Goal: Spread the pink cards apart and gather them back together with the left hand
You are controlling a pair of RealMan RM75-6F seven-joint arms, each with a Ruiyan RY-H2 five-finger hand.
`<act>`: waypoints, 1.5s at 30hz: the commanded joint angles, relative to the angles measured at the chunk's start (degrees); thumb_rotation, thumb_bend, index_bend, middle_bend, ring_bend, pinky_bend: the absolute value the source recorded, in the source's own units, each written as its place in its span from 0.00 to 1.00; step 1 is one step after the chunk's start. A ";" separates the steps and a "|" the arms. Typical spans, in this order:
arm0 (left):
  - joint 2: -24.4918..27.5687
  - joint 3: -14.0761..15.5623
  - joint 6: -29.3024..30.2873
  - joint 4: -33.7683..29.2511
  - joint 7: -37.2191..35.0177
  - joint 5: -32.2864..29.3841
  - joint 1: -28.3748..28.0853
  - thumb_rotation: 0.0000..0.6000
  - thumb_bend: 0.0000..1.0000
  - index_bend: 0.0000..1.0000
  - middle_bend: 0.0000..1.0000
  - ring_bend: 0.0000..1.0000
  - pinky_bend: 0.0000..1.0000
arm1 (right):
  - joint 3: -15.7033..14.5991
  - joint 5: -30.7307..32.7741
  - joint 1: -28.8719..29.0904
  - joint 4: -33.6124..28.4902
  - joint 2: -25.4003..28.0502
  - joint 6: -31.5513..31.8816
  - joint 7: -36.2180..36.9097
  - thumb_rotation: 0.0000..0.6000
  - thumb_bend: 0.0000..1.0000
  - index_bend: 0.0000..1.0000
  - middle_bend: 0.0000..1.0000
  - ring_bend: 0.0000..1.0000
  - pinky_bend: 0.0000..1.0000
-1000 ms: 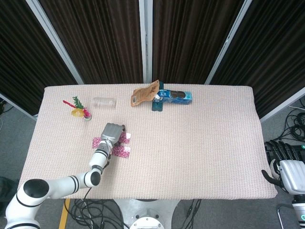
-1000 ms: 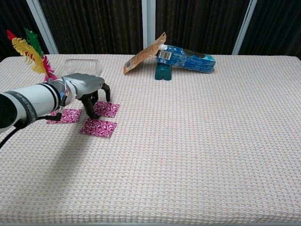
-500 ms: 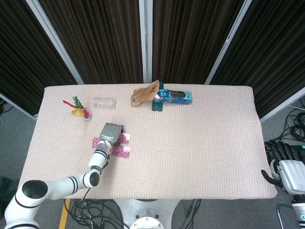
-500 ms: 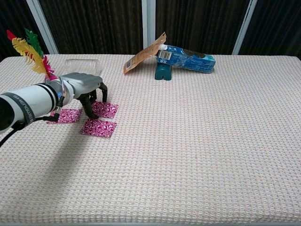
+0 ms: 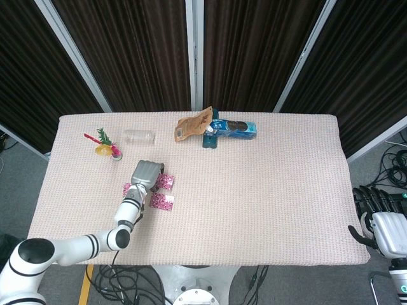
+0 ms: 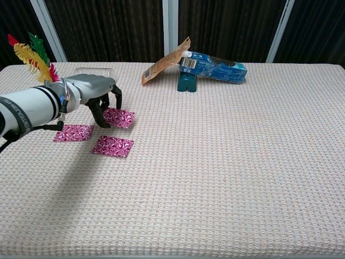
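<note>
Two pink patterned cards lie apart on the woven tablecloth at the left, with a third lifted just above it. The far card (image 6: 119, 117) (image 5: 165, 182) is in the fingers (image 6: 100, 117) of my left hand (image 6: 95, 89) (image 5: 145, 174), which pinches its left edge and holds it just off the table. The near card (image 6: 113, 146) (image 5: 161, 202) and the left card (image 6: 73, 133) (image 5: 127, 189) lie flat and untouched. My right hand (image 5: 380, 221) hangs off the table's right front corner, fingers extended, holding nothing.
A feather toy (image 6: 32, 56) and a clear plastic bottle (image 5: 140, 136) lie behind the left hand. Further back in the middle are a brown pouch (image 6: 164, 65), a blue box (image 6: 215, 65) and a teal stand (image 6: 187, 82).
My left hand has moved up, lifting the far card with it. The gap between that card and the near card has widened.
</note>
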 commanded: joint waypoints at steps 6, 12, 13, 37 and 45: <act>5.42 0.10 4.60 -13.25 3.36 -6.59 1.47 1.00 0.25 0.48 0.89 0.91 0.99 | 0.06 -0.23 0.42 0.45 -0.29 -0.41 0.47 0.96 0.18 0.09 0.07 0.00 0.00; 5.47 2.15 8.47 -17.28 6.04 -8.96 1.95 1.00 0.25 0.48 0.89 0.91 0.99 | 0.00 -0.44 0.52 0.63 -0.38 -0.44 0.71 0.96 0.18 0.10 0.07 0.00 0.00; 5.36 2.34 8.93 -17.69 6.23 -9.23 2.04 1.00 0.25 0.47 0.89 0.91 0.99 | -0.02 -0.47 0.53 0.64 -0.40 -0.44 0.71 0.96 0.18 0.10 0.07 0.00 0.00; 1.38 3.19 12.02 -17.56 10.42 -12.33 1.19 1.00 0.25 0.47 0.89 0.91 0.99 | -0.27 -0.50 0.59 0.65 -0.64 -0.58 0.65 0.95 0.19 0.09 0.07 0.00 0.00; 1.08 3.13 11.80 -17.38 11.08 -13.07 1.05 1.00 0.25 0.46 0.89 0.91 0.98 | -0.27 -0.41 0.54 0.72 -0.58 -0.49 0.73 0.95 0.19 0.09 0.07 0.00 0.00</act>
